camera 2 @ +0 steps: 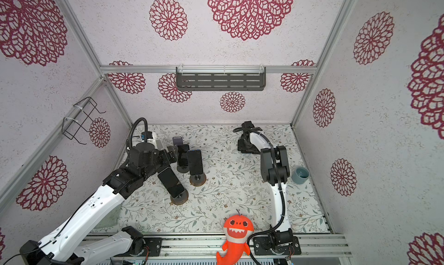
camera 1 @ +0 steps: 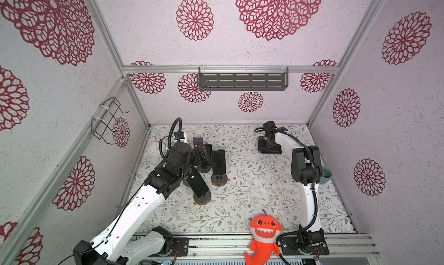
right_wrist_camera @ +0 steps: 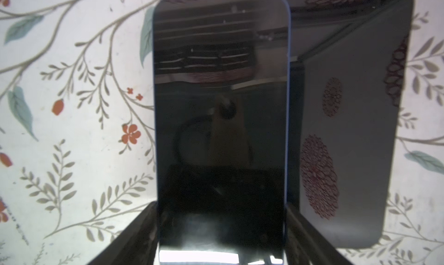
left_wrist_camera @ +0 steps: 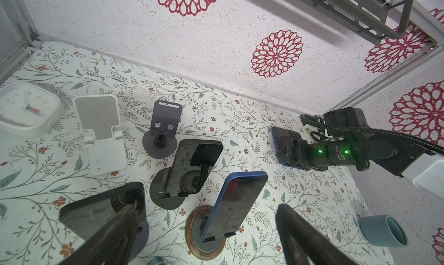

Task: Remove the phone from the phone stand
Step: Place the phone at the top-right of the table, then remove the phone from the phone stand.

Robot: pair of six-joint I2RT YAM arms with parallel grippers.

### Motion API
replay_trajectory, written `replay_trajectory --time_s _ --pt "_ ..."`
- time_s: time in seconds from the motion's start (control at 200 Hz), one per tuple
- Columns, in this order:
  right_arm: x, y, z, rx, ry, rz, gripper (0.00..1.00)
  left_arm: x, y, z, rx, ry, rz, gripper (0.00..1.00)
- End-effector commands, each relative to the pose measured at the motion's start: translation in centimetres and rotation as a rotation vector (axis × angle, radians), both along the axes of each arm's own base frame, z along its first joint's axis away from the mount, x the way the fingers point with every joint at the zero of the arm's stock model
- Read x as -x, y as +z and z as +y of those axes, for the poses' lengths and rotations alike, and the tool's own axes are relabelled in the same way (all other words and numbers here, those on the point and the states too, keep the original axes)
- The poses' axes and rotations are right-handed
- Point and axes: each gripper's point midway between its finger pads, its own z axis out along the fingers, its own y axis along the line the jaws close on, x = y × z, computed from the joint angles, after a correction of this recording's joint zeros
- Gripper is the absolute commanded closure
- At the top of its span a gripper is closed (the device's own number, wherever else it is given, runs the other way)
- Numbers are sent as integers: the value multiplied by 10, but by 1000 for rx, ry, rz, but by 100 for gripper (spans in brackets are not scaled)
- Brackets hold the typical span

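Freed phone [right_wrist_camera: 221, 95]: off any stand, low at the far right of the table [camera 1: 264, 191], lying lengthwise between the fingers [right_wrist_camera: 134, 232] of the right gripper [right_wrist_camera: 221, 208]. The fingers hug both long edges, but you cannot tell whether they pinch it or stand just clear. A second phone [right_wrist_camera: 348, 131] lies flat just beside it.

Left gripper [left_wrist_camera: 206, 206]: jaws wide apart and holding nothing. It is aimed at the cluster where four phones sit on stands: the upright phone [camera 1: 218, 164] on the wood-ringed stand [camera 1: 219, 179], the leaning phone [camera 1: 197, 183], the rear phone [left_wrist_camera: 194, 165] and one set sideways. The white stand [left_wrist_camera: 101, 131] and purple stand [left_wrist_camera: 163, 124] are bare.

Risks, as you should weigh them:
- If you raise the right gripper with the pads rubbing, the freed phone may lift or slide into the second phone.
- If the freed phone is not fully down when you let go, it drops, possibly glass on glass.
- The left arm sits tight against the cluster, so a sideways reach could tip the leaning phone or knock a neighbouring stand.

Hard to read:
- Whether the freed phone rests on the table or hangs just above it.
- In both top views the right gripper mostly covers the two flat phones.
- The left arm hides part of the rear phone and its stand from above.
- The dark screens mirror the walls, so edges blur.
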Motion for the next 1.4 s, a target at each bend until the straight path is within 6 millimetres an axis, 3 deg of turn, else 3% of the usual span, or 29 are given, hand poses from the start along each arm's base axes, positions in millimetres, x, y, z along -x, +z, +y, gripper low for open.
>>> replay_trajectory --time_s 0.0,0.425,0.766,1.016,1.121,1.396 --pt "-2 3 7 -3 26 -1 20 -2 -1 -2 2 3 -11 7" --pt "0 6 3 31 16 -7 19 -3 -1 -1 -7 3 -14 7" --pt "-6 51 3 23 18 -108 14 -2 -1 7 -46 39 8 7" --pt "7 86 2 5 40 -169 5 0 -4 28 -135 160 57 3" --pt "16 92 0 5 46 -175 1 0 -5 37 -167 251 81 1" --pt "36 101 -1 -19 59 -189 1 -9 -19 39 -232 365 128 2"
